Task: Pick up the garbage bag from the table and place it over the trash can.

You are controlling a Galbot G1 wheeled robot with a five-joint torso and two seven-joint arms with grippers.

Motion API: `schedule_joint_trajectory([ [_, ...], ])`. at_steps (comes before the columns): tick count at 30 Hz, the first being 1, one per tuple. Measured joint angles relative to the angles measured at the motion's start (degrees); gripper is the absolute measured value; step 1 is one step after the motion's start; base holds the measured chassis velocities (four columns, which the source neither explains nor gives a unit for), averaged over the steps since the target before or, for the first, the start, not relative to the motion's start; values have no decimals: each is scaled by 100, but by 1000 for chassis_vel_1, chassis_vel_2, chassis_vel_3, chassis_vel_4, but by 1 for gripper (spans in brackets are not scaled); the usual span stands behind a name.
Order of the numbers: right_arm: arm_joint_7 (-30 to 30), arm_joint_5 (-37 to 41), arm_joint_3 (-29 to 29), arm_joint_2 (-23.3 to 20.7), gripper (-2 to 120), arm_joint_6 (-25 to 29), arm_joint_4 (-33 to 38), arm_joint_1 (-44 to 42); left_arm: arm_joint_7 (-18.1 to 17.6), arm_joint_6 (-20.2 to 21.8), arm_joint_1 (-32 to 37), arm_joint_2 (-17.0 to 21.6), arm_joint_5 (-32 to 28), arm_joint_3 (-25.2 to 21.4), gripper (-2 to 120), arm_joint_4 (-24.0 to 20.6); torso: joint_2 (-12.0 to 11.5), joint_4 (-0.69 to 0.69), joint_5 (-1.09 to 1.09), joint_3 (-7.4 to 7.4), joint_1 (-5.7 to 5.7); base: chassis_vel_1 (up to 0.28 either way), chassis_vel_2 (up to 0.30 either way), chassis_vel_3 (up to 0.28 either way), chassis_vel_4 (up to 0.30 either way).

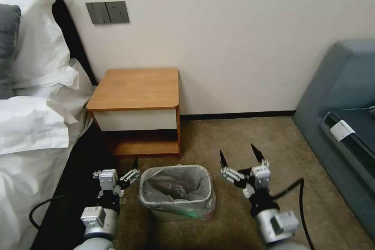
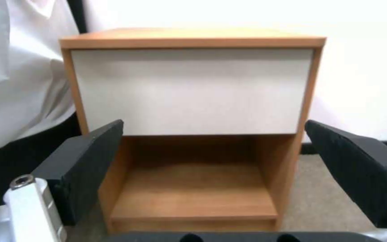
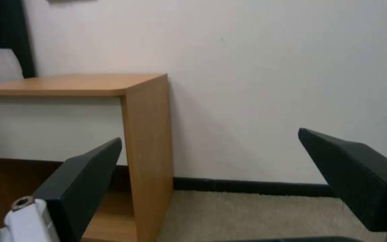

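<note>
The trash can (image 1: 176, 192) serves as the landmark. It stands on the carpet closest to the robot, and the garbage bag (image 1: 175, 187) already lines it: the crinkly translucent film dips into the cavity and folds outward over the rolled rim, hanging a little way down the outer walls. That overlap is likely what keeps the thin plastic from sliding back inside, so the fitting looks essentially complete.

Flanking the trash can, the left gripper (image 1: 131, 172) sits just beside its left wall and the right gripper (image 1: 238, 155) near its right wall, each with fingers spread wide and holding nothing. Neither touches the bag or the rim. Their symmetric stance, one on each side and apart from the plastic, fits two arms that have let go of opposite edges of a bag mouth.

Beyond the trash can stands the table (image 1: 136, 88), its orange-brown top bare, with a white drawer front and an open lower shelf; the left wrist view looks straight at that shelf between the spread fingers. A bed (image 1: 31, 117) lies left of the trash can, a blue-grey sofa (image 1: 343, 97) well to its right, and the wall (image 1: 234, 27) closes the scene.
</note>
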Motion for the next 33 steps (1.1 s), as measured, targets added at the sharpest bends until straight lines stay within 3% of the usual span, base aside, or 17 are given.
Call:
schedule_joint_trajectory([
  [11, 52, -44, 462, 171, 100, 562, 275, -792, 302, -287, 823, -247, -337, -276, 100, -599, 0, 0, 1, 0, 0, 0, 0, 0, 0],
  [22, 75, 210, 993, 382, 100, 1124, 328, -1221, 443, -534, 1485, -312, -637, -578, 100, -742, 0, 1, 1, 0, 0, 0, 0, 0, 0],
  [33, 63, 140, 995, 430, 100, 1166, 319, -1285, 447, -519, 1591, -351, -642, -512, 100, -780, 0, 0, 1, 0, 0, 0, 0, 0, 0],
])
